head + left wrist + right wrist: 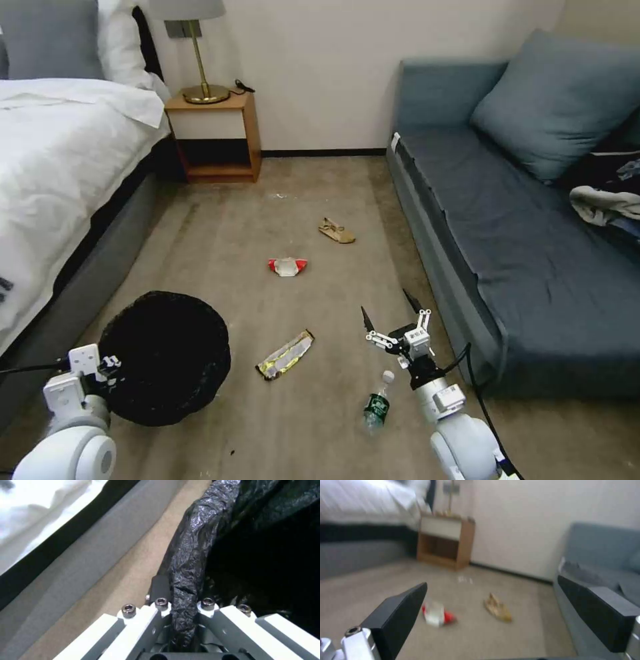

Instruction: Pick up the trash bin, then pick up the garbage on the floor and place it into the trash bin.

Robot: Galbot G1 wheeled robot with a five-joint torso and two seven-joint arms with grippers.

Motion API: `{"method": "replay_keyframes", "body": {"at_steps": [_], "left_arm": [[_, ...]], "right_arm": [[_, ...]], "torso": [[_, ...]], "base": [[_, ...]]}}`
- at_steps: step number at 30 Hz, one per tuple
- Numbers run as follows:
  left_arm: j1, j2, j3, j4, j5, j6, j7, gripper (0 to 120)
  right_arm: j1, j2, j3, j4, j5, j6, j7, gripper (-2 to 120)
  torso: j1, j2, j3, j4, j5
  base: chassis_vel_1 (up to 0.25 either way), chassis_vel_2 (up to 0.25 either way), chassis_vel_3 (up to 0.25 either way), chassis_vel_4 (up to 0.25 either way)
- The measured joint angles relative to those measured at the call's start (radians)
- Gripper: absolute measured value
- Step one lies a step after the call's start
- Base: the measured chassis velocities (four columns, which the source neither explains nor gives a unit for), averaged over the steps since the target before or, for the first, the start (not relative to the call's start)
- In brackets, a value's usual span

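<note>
My left pincer [181, 620] grips the trash bin [167, 353] by its bagged rim; the thin plastic may slip. My right pincer [395, 319] is open, with the bottle [378, 402] at its 7 o'clock; I could knock it.

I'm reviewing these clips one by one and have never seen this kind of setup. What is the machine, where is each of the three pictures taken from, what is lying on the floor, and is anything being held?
It is a wheeled robot with two arms. One picture looks down from its head; the other two come from cameras on its wrists.

In the head view, the left gripper holds the trash bin, a wide black bin with a bag liner, beside the bed. The left wrist view shows the jaws closed on the bagged rim.

The right gripper hangs open above the carpet near the sofa, holding nothing.

Four pieces of litter lie on the floor: a plastic bottle closest to the right arm, a long silver-yellow wrapper, a red-white packet and a tan paper piece farthest away. The last two show between the open jaws in the right wrist view.
</note>
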Motion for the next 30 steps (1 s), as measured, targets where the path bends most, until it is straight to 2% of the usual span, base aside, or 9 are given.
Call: {"method": "replay_keyframes", "body": {"at_steps": [3,6,7,11,12,13,15,21,30], "left_arm": [[-0.001,0.0,-0.001,0.004,0.0,-0.004,0.0,3],[-0.002,0.001,-0.002,0.008,0.0,-0.012,0.0,3],[-0.002,0.001,-0.002,0.008,0.0,-0.012,0.0,3],[-0.006,-0.001,-0.003,0.013,0.0,-0.022,-0.002,3],[-0.006,-0.001,-0.003,0.013,0.0,-0.022,-0.002,3],[-0.007,-0.003,-0.003,0.015,0.0,-0.026,-0.004,3],[-0.006,-0.005,-0.002,0.015,0.002,-0.03,-0.007,3],[-0.002,-0.008,-0.002,0.015,0.003,-0.033,-0.008,3],[0.0,-0.008,-0.006,0.02,0.002,-0.056,-0.01,3]], "right_arm": [[-0.005,-0.031,-0.033,0.025,0.028,-0.11,0.067,100],[-0.003,-0.109,-0.109,0.089,0.226,-0.416,0.182,100],[-0.003,-0.109,-0.109,0.089,0.226,-0.416,0.182,100],[0.054,-0.191,-0.19,0.102,0.568,-0.753,0.237,100],[0.054,-0.191,-0.19,0.102,0.568,-0.753,0.237,100],[0.08,-0.197,-0.205,0.074,0.623,-0.829,0.237,100],[0.123,-0.191,-0.238,0.005,0.678,-0.908,0.25,100],[0.186,-0.145,-0.272,-0.1,0.699,-0.975,0.3,100],[0.244,-0.083,-0.273,-0.217,0.642,-1.001,0.321,100]], "torso": [[0.0,0.0,0.0,0.0001,0.0001],[0.0,0.0,0.0,0.0,0.0],[0.0,0.0,0.0,0.0,0.0],[0.0,0.0,0.0,-0.0003,0.0],[0.0,0.0,0.0,-0.0003,0.0],[0.0,0.0,0.0,-0.0001,-0.0002],[0.0,0.0,0.0,-0.0001,0.0002],[0.0,0.0,0.0,0.0,0.0001],[0.0,0.0,0.0,0.0,0.0]], "base": [[0.078,-0.044,-0.056,0.059],[0.039,-0.028,-0.03,0.021],[0.0,0.0,0.0,0.0],[0.0,0.0,0.0,0.0],[0.0,0.0,0.0,0.0],[0.0,0.0,0.0,0.0],[0.0,0.0,0.0,0.0],[0.0,0.0,0.0,0.0],[0.0,0.0,0.0,0.0]]}}
